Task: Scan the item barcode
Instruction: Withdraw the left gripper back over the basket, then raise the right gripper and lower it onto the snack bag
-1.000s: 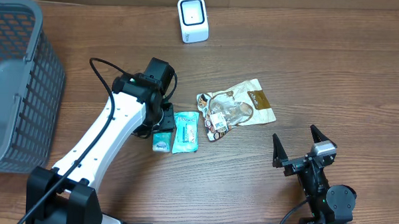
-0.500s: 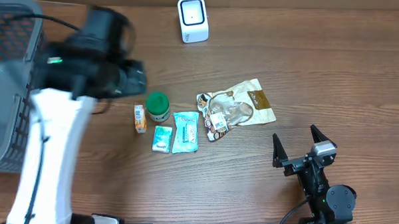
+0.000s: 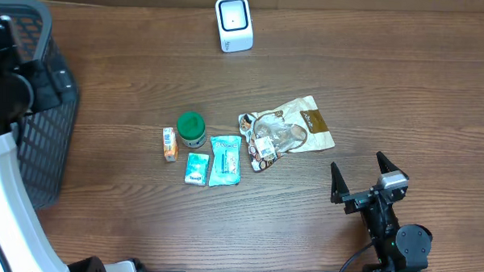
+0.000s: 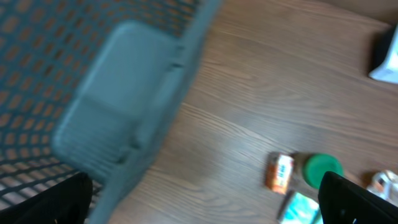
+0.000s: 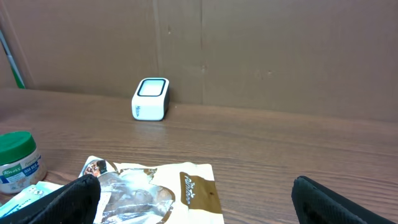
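Grey mesh basket sits under my left pincer, spread wide and empty; right pincer spread too, snack pouch just ahead of it. Nothing is in hand, so I reckon pickup comes next, then barcode toward white scanner.

overhead: top-down | left wrist: above basket | right wrist: low, facing scanner

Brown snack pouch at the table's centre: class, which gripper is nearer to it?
Right. The right gripper sits just lower-right of the brown snack pouch; the left gripper is far off left, by the grey mesh basket.
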{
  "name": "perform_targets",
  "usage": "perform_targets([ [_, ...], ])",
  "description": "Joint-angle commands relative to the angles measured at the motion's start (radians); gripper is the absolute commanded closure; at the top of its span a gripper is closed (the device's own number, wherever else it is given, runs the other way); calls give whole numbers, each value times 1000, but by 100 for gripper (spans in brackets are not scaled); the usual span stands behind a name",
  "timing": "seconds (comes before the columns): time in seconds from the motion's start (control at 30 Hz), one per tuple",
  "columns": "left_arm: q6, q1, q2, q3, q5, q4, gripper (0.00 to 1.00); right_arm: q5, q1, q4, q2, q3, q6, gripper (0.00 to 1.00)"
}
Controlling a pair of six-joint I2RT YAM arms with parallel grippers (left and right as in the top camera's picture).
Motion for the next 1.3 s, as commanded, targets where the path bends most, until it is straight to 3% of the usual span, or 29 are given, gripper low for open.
perform_targets([
  [0.0,43,58,13,14,-18,4,0,-5,-5,6,-12,-11,5,0],
  [0.83,44,84,16,14,-18,3,0,-46,-3,13,-12,-10,7,0],
  [0.97,43,84,16,14,-18,3,1,-114,-4,48,-12,-3,109,0],
  [1.1,44,84,16,14,-18,3,1,-136,-6,26,-3,89,157,0],
  [1.27,44,84,16,14,-18,3,1,-167,-6,-165,105,339,156,0],
])
